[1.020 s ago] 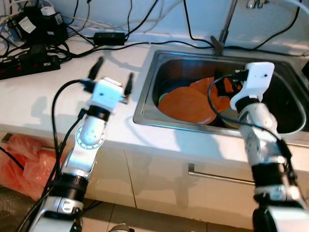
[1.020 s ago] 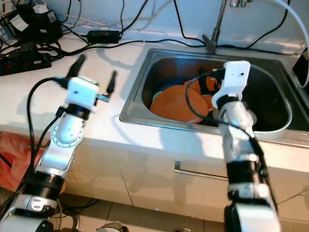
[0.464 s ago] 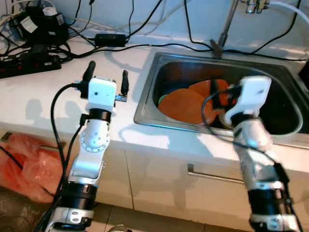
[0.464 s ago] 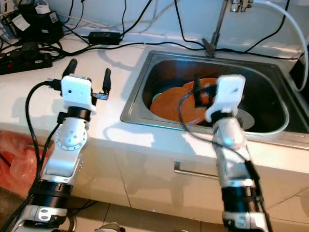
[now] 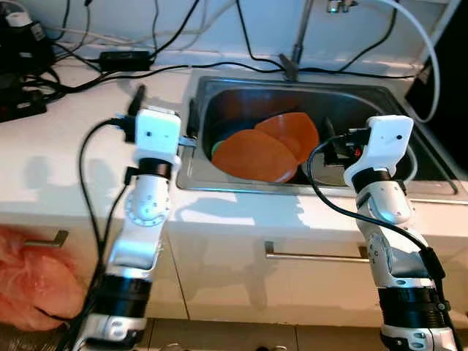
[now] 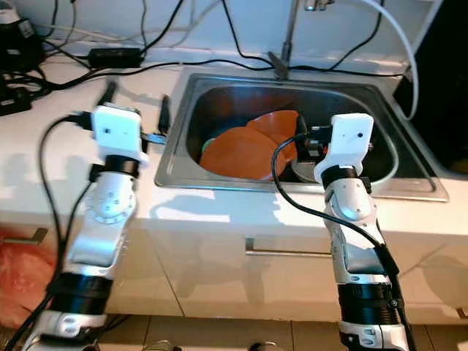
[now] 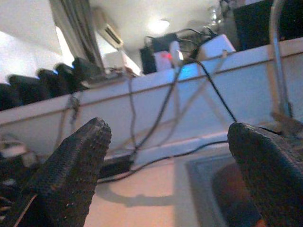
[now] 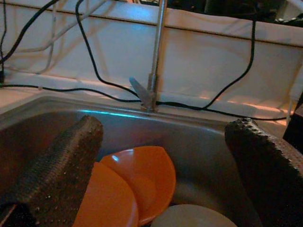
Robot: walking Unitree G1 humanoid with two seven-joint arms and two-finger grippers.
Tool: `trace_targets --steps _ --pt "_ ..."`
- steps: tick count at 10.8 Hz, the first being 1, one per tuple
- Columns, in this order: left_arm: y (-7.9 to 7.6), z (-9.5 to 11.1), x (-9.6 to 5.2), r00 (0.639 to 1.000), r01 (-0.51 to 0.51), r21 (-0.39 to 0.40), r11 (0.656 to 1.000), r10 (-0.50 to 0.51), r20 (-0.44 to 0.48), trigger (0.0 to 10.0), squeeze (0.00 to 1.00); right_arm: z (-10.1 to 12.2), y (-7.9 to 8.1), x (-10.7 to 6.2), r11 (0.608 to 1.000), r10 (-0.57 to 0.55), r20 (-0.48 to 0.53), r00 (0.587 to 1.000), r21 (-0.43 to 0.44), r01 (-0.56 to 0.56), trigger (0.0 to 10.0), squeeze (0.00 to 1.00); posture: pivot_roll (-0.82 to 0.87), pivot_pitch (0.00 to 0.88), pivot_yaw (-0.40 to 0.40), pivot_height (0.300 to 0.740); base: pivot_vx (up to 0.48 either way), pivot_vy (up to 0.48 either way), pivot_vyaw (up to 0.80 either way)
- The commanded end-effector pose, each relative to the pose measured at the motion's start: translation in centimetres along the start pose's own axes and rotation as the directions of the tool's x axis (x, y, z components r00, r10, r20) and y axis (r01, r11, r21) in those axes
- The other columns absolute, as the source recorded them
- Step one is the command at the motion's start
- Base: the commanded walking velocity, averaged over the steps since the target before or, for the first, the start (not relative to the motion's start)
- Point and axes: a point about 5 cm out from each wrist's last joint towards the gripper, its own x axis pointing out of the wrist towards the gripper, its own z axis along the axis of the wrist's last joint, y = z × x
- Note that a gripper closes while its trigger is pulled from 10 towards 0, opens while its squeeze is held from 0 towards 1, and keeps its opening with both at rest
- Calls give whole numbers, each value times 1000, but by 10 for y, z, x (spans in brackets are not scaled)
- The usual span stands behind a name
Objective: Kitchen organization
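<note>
Right gripper (image 8: 156, 156): fingers spread wide, nothing between them; it is held above the front rim of the sink (image 5: 219, 179), pointing over the basin toward the faucet (image 8: 158, 52). Wrist view looks past both finger pads (image 8: 61, 165) onto the dishes below.

Left gripper (image 7: 165, 156): fingers likewise released and empty, raised over the white countertop (image 5: 58, 153) just beside the sink's left edge, tips pointing toward the back wall. One finger (image 5: 137, 100) stands over the counter, the other (image 5: 191, 117) by the sink rim.

Dishes, all inside the steel sink:
- large orange plate (image 5: 252, 156), lying tilted in the left-centre of the basin
- second orange plate (image 5: 292, 131), behind it and partly overlapped by it
- pale round plate (image 8: 194, 220) just beside the orange ones, on the right; partly hidden behind the right arm in the head views

Surroundings: black cables (image 5: 219, 62) run along the counter behind the sink; a power adapter (image 5: 121, 57) lies on the counter at back left. White cabinet front below with a metal handle (image 5: 314, 256). Orange plastic bag (image 5: 33, 289) on the floor at lower left
</note>
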Motion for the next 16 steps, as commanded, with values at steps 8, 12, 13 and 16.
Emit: trace_targets --steps 8,12,13,16 --pt "11 -4 -6 996 -34 32 999 36 -79 10000 0 -4 2 -9 1000 -14 -29 999 0 14 10000 0 89 0 -25 740 -63 -78 0" --pt "12 -4 -6 995 -40 43 998 44 -86 10000 0 -5 2 -8 1000 -22 -34 999 -4 22 10000 0 94 0 -19 740 0 0 0" --pt "12 -4 -5 995 -40 43 998 43 -87 10000 0 -6 3 -8 1000 -23 -36 999 -5 23 10000 0 94 0 -18 740 0 0 0" --pt "11 -4 -4 995 -39 46 998 43 -92 10000 0 -7 2 -8 1000 -25 -40 999 -7 25 10000 0 91 0 -15 740 0 0 0"
